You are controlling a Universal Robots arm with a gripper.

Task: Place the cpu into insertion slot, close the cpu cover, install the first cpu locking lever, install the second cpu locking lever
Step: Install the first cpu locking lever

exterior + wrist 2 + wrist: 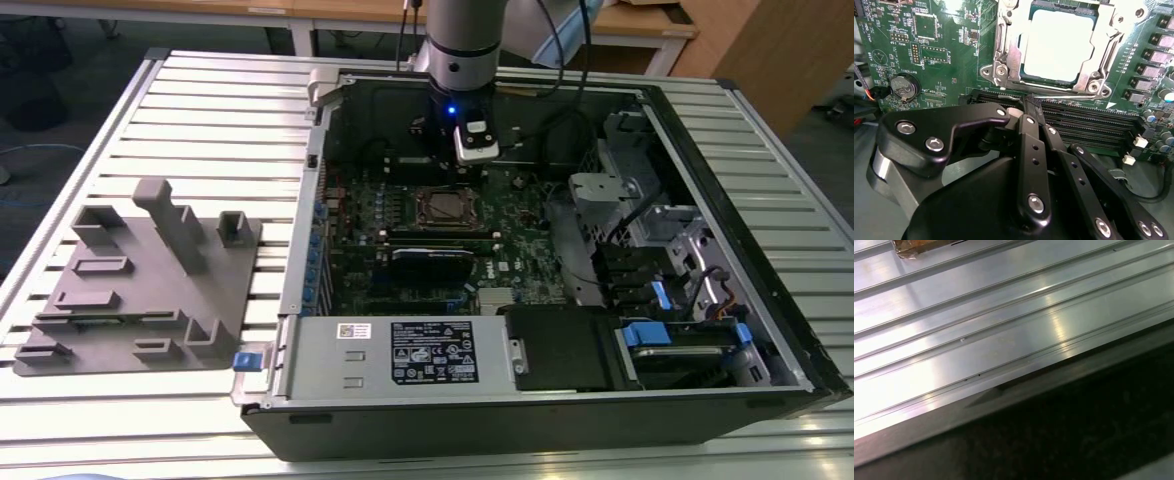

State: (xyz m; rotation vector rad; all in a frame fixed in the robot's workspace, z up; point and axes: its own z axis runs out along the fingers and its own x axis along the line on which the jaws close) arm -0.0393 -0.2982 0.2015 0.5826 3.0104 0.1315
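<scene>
Nearest in the second wrist view, the black gripper [1030, 102] is seen with its two fingers [1026, 145] brought together at the tips. Nothing can be made out between them, so it is judged closed and empty. The tip is held just above the long black slots [1089, 120], near the lower edge of the socket.

A little beyond, the cpu [1059, 42] is found already seated in the insertion slot [1048, 81], its bright metal top facing up. The cpu cover [1004, 50] is laid down around it as a silver frame. Whether the locking levers are hooked cannot be told. To one side, a round coin battery [904, 87] is mounted on the green board [944, 45].

In the exterior view, the arm [463, 40] is lowered into the open computer case [787, 330], which is placed on a ribbed metal table [200, 120]. A grey fixture [134, 270] is set well apart, at the exterior view's left.

Some risks can be judged from here. If the closed tip is lowered slightly off target, the long slots or small parts of the board could be struck, because they lie so near the socket. If a lever is pushed with such a narrow tip, it could slip off and spring back. If the cover is pressed unevenly, the cpu could be loaded on one side and the contacts under it damaged.
</scene>
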